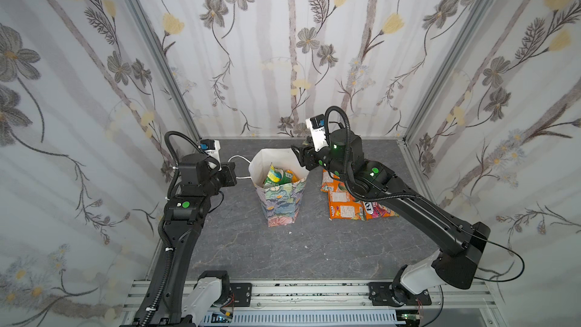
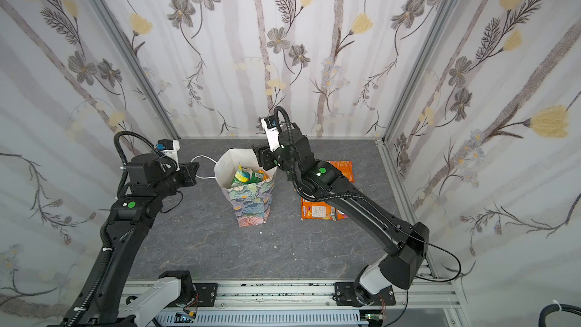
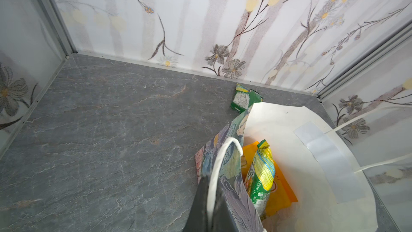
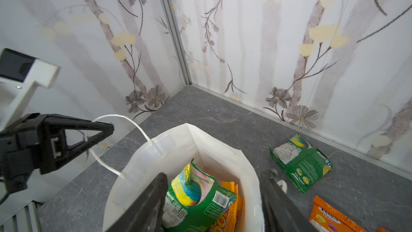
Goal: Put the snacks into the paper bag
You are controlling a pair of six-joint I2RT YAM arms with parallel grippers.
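1. Both top views: the paper bag (image 1: 280, 204) stands centre frame, left gripper (image 1: 234, 177) pinching its cord handle (image 1: 239, 158), right gripper (image 1: 298, 156) at the rim, orange snacks (image 1: 344, 206) lying just right.
2. Left wrist view: a green packet (image 3: 243, 99) lies behind the bag, upper right.
3. Right wrist view: right jaws spread, empty, over bagged packets (image 4: 200, 199); a loose packet likely comes next.
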